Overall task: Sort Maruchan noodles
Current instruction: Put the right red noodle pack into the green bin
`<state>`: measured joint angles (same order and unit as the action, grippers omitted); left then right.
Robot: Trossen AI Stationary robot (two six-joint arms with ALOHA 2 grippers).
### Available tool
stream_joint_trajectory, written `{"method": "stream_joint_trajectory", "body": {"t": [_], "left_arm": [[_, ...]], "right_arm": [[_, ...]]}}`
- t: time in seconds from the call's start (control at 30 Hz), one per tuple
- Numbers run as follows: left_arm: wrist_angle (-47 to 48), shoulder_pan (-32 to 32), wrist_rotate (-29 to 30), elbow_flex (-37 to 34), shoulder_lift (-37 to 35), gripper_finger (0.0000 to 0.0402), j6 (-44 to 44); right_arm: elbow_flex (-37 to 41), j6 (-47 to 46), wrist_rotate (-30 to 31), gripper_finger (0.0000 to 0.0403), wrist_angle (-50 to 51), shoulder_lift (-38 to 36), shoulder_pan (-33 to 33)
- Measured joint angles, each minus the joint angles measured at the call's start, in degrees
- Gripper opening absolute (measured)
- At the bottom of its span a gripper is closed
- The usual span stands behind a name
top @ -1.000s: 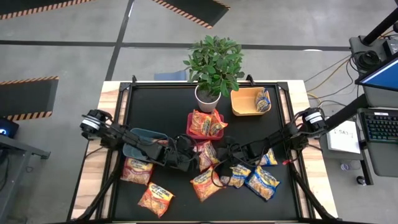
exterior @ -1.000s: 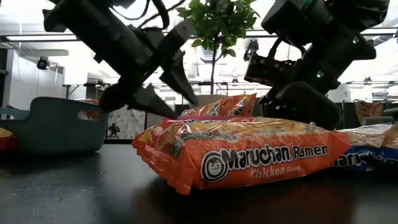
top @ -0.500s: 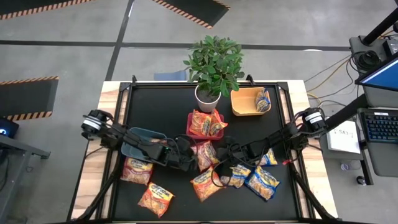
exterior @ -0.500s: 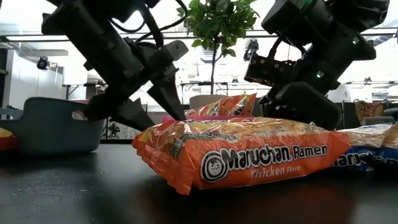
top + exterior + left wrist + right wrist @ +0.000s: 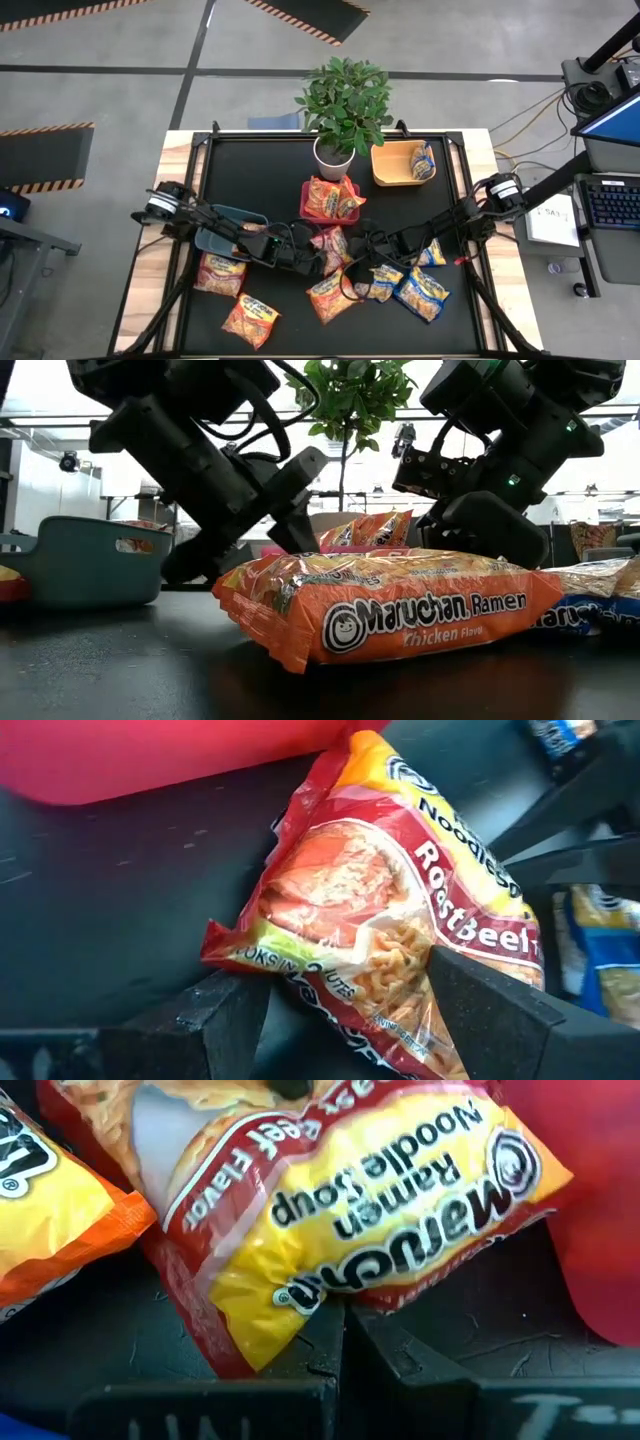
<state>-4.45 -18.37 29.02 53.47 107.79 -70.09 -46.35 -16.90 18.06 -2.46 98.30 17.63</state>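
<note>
Two open left gripper (image 5: pixel 345 1010) fingers straddle roast-beef packet (image 5: pixel 400 950)

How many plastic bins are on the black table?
3. A grey-blue plastic bin sits on the left, a red plastic bin in the middle, and an orange plastic bin at the back right beside the potted plant. None seems hidden.

My tabletop (image 5: pixel 240 160) is black with pale wood edges. The roast beef packet (image 5: pixel 400 940) is red and yellow with white lettering. The chicken packet (image 5: pixel 400 610) is orange, its logo white on black. Bins: red (image 5: pixel 308 208), orange (image 5: pixel 385 170), grey-blue (image 5: pixel 215 235). My left tool (image 5: pixel 340 1010) is black.
</note>
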Motion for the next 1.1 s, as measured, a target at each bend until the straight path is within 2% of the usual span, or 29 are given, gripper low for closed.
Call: {"method": "stream_joint_trajectory", "body": {"t": [0.13,0.27,0.57,0.67,0.83,1.1], "left_arm": [[-3.5,0.02,0.0,-0.04,0.67,0.025,2.13],[-3.6,0.0,1.04,-0.04,0.67,0.0223,2.98],[-4.28,-0.02,1.65,-0.02,0.48,0.0086,3.46],[-4.07,-0.42,1.79,-0.02,0.28,0.0056,4.78],[-3.98,-1.91,3.53,0.27,-0.11,0.0046,10.42],[-2.98,-5.57,10.15,3.76,-3.28,0.0041,27.98]], "right_arm": [[0.0,0.0,0.02,0.0009,0.0,0.0,0.0],[0.0,0.0,0.0,0.0009,0.0,0.0,0.0],[0.15,0.02,-0.51,0.0009,1.01,-1.39,0.0],[0.24,0.0,-0.72,0.0009,1.92,-3.05,0.01],[0.24,0.0,-0.46,0.0009,3.54,-7.25,0.0],[0.26,0.46,-0.08,0.0009,5.55,-16.0,0.02]]}}
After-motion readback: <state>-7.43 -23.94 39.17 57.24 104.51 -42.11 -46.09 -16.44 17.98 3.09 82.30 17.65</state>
